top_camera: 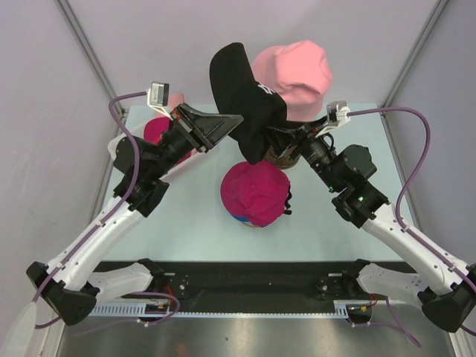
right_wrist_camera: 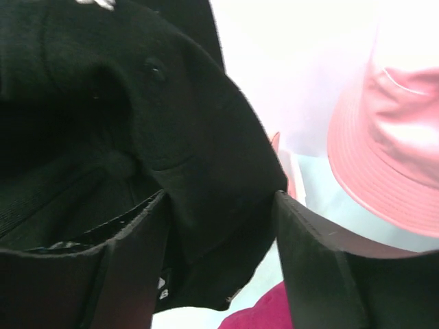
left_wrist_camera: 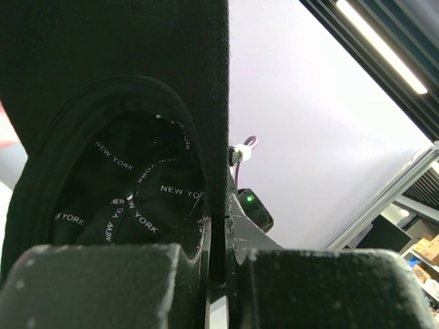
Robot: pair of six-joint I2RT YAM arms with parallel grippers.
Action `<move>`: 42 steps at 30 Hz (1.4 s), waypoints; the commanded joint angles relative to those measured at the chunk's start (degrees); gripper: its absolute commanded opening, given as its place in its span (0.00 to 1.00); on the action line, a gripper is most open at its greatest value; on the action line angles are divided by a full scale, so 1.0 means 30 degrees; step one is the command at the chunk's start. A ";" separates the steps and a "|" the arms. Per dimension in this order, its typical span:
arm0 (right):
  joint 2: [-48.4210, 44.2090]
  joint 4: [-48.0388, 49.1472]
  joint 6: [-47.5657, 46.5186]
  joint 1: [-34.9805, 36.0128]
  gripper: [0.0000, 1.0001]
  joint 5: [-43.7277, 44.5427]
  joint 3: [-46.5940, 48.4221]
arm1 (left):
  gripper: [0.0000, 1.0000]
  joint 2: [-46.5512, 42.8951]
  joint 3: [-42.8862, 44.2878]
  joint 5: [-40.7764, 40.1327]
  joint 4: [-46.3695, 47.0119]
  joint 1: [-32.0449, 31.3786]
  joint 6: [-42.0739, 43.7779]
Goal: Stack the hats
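Your left gripper (left_wrist_camera: 219, 247) is clamped tight on the brim edge of the black cap (top_camera: 238, 82), with the fingers pinched together and the stiff peak running up out of them. The left wrist view looks straight into the crown, where the inner tape reads NEW YORK. Your right gripper (right_wrist_camera: 219, 199) stands wide, one finger (right_wrist_camera: 130, 267) on each side of the cap's soft crown fabric. The fabric fills most of the gap and touches the finger on the left of that view, but you cannot tell whether the jaws are squeezing it. From the top view the black cap hangs in the air above the far middle of the table (top_camera: 201, 223), peak uppermost, between the two wrists. Your left arm reaches up and inward from the left, its forearm raised and its fingers levelled toward the centre. Your right arm comes in from the right, its wrist tucked low under the cap's lower edge and its fingertips mostly hidden by fabric there. The magenta cap (top_camera: 255, 192) sits on the table just in front of and below the hanging cap, apart from both grippers, with a sliver of blue under its near edge. The salmon-pink bucket hat (top_camera: 297, 74) is at the back right, behind the black cap. A second magenta cap (top_camera: 155, 128) lies under your left arm at the left edge.
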 commanded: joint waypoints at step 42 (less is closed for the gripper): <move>-0.0641 -1.0427 -0.2113 -0.0210 0.00 -0.5262 0.4877 | 0.96 -0.3162 -0.5631 0.5744 -0.6893 0.4106 0.0825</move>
